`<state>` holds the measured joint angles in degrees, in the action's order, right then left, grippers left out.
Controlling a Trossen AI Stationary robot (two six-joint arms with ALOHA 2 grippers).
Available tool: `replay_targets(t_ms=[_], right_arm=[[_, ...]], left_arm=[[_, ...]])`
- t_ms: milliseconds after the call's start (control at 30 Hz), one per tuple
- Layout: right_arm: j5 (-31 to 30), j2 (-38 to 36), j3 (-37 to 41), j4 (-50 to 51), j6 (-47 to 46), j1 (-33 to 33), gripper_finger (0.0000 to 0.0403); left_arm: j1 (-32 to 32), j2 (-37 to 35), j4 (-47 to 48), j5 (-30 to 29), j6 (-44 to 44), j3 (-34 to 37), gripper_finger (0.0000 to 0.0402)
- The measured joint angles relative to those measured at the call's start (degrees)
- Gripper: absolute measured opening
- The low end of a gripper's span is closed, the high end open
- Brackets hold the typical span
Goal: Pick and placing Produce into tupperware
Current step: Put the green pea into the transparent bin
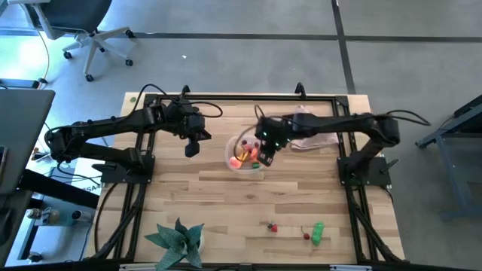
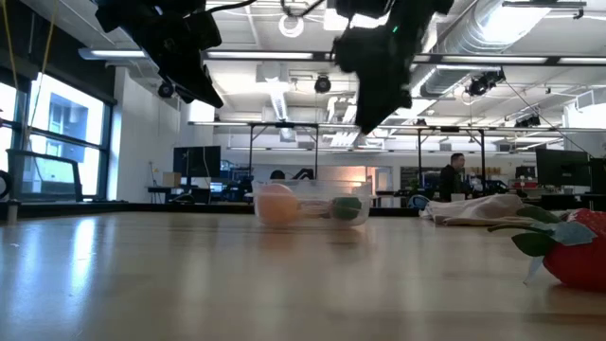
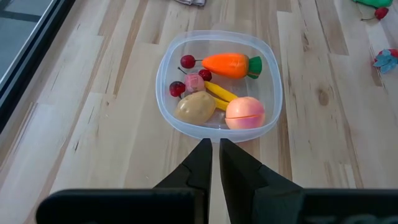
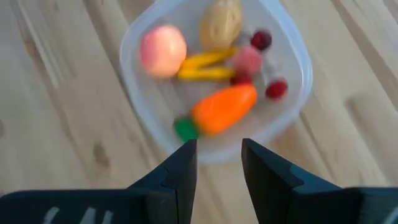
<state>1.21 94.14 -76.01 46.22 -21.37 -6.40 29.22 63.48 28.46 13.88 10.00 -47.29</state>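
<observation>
Already most of the job looks done, by my reading. Your table [image 1: 226, 203] carries the tupperware [image 3: 166, 112] near its middle, and that clear tub sits just ahead of both sets of jaws: the left gripper [image 3: 214, 155] hangs above the wood just short of the tub's rim with its fingers nearly touching, a thin slit between them and nothing held; the right gripper [image 4: 217, 152] hovers over the tub's opposite rim with its jaws narrowly parted, also empty.

Beyond the right gripper, at the far edge, lies a pinkish-beige cloth [image 1: 312, 132], and a green leafy plant [image 1: 177, 241] stands at the near edge; neither is yours to move.

Count what sits inside the tub, largest first: one orange carrot [image 3: 229, 65] with a green top, one tan potato [image 3: 195, 107], one pink-orange peach-like fruit [image 3: 245, 112], two yellow sticks [image 3: 219, 94], one small pink piece [image 3: 194, 82], and three red cherries [image 3: 188, 61]. All of it rests well ahead of the left fingertips.

What is left, as far as you can see, lies well apart from both jaws toward the near edge: one green pepper [image 1: 318, 232] and about two red pieces [image 1: 272, 226] beside it. I judge those few remain to be fetched.
</observation>
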Motion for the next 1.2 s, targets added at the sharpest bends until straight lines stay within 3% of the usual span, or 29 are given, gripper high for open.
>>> replay_targets(t_ms=[200,400,933,1067,1200], right_arm=[[-9.58,-5.20,0.00,11.81,-12.49,10.89,0.0119],[-15.68,-7.13,-0.01,24.05,-34.29,23.65,0.0119],[-15.56,-7.16,-0.01,31.47,-95.80,51.44,0.0119],[-12.98,-7.14,-0.02,32.14,-107.18,57.16,0.0119],[-9.65,-5.46,-0.02,31.81,-112.64,61.65,0.0119]], left_arm=[[-0.01,0.00,-0.01,0.01,0.00,0.00,0.0021],[0.00,0.00,-0.02,0.00,0.00,0.01,0.0021],[-0.01,0.00,0.01,-0.01,-0.01,0.00,0.0021],[0.00,0.00,-0.01,0.01,0.00,0.00,0.0021],[-0.01,0.00,-0.02,0.01,0.00,0.00,0.0021]])
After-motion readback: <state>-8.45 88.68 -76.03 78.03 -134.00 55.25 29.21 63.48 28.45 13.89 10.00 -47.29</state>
